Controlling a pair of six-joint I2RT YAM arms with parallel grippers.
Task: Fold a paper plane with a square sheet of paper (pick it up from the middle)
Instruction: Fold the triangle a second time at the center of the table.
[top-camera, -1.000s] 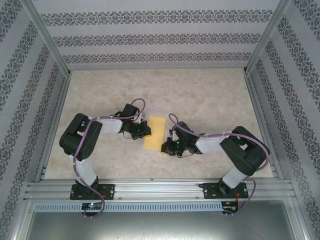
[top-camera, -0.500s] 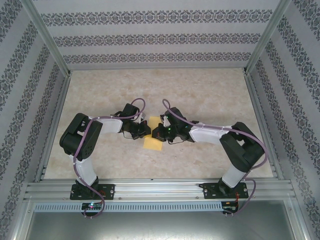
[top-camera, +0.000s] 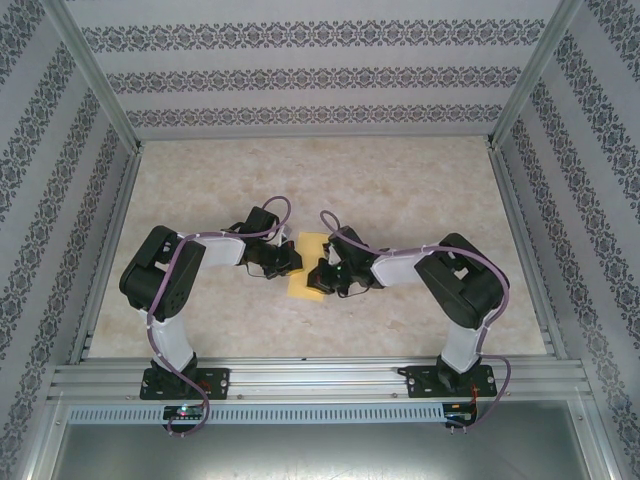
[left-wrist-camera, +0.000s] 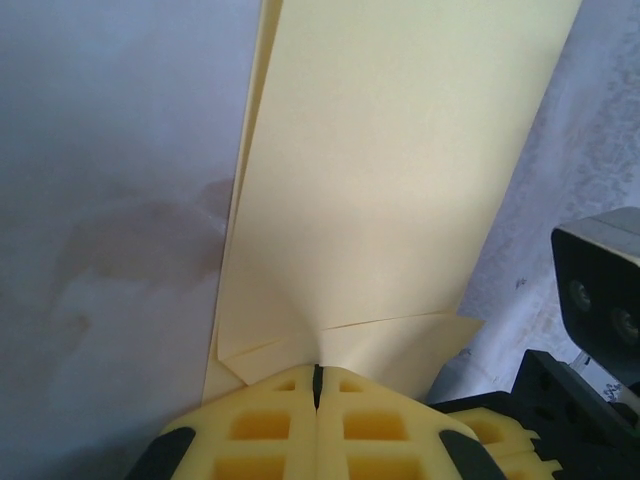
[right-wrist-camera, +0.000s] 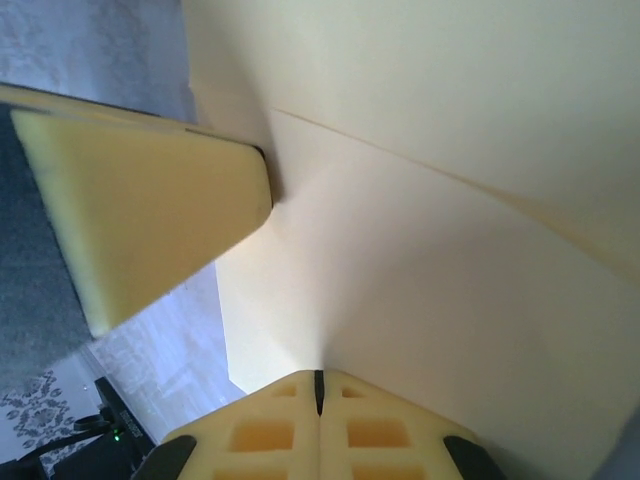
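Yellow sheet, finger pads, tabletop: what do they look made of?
Yellow sheet: thin matte paper; holds sharp creases.
Finger pads: yellow foam or soft rubber, probably; matte moulded grid of pockets.
Tabletop: marble-look surface, beige veining; real stone or printed laminate, can't tell.

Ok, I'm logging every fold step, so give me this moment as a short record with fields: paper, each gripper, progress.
paper: yellow paper, folded into a narrow strip with layered edges, lying on the table
left: left gripper shut, tips against the strip's left edge, where small creases meet
right: right gripper shut, tips against the paper from its right side
pinched or only pressed: cannot tell
spacing: the two grippers face each other closely across the strip
progress: no pointed nose visible, plane not finished
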